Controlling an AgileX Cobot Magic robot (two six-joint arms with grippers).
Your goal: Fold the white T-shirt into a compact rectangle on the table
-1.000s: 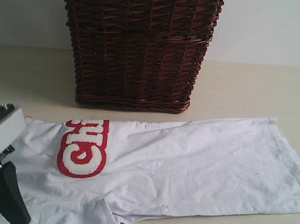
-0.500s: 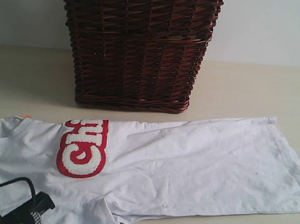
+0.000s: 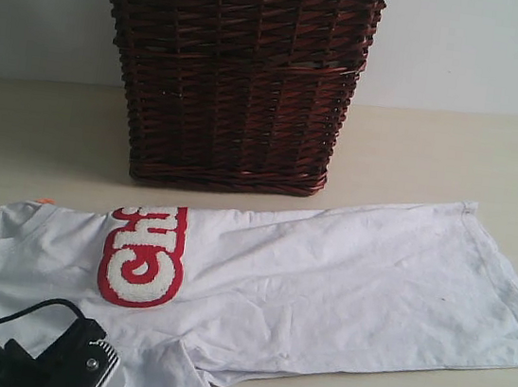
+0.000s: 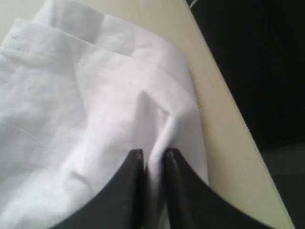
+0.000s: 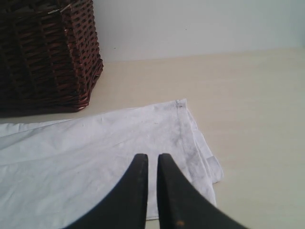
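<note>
The white T-shirt lies spread flat across the table, its red patch with fuzzy white letters toward the left and a small orange tag at the collar end. In the exterior view only the left arm's dark body shows, at the bottom left over the shirt's near edge. My left gripper is shut on a raised fold of the T-shirt close to the table's edge. My right gripper is shut and holds nothing, held back and pointing nearly level toward the T-shirt's hem end.
A tall dark wicker basket with cream lace trim stands behind the shirt against the pale wall. The table's near edge runs just beside the pinched fold, with dark space beyond it. Bare table lies beside the hem.
The left arm has dropped from beside the collar to the shirt's near edge, and its jaws have shut on a fold of fabric. The shirt's collar end is uncovered now.
</note>
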